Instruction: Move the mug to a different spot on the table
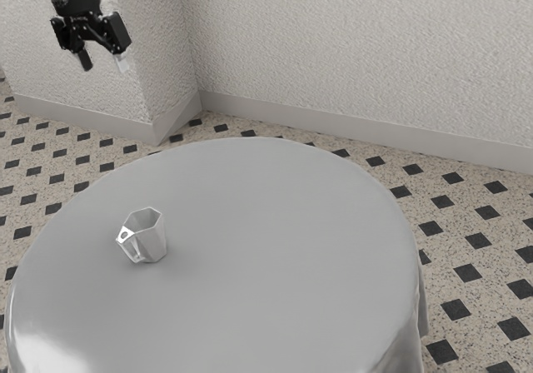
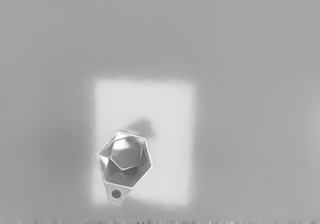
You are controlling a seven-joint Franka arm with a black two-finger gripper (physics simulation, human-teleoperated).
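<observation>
The end effector [image 1: 104,63] hangs high in the exterior view's upper left corner, in front of a jutting corner of the wall [image 1: 333,40] and well apart from everything on the table [image 1: 275,223]. Its two fingers [image 1: 86,60] point downward and stand spread, with nothing between them, so it is released and grasps nothing. The table is round, draped in a smooth grey cloth that falls over the edge in soft folds at the exterior view's right. The mug [image 1: 144,236] stands on it toward the exterior view's left, well in from the rim, alone on the cloth. It is white and faceted, with a six-sided mouth facing up, and it rests on its base. Its small handle [image 1: 124,237], a tab with a round hole, sticks out toward the exterior view's left. From the wrist view the mug [image 2: 124,164] is seen from above, far beneath the hand, with the hexagonal rim and the angled inner walls plain to see and the handle [image 2: 115,194] jutting from one side. It sits inside a bright square patch [image 2: 165,109] on the grey table [image 2: 250,59], close to one corner of that patch. Around the table runs a speckled floor [image 1: 466,215] set with small black tiles, and a pale baseboard [image 1: 375,127] lines the foot of the wall.
</observation>
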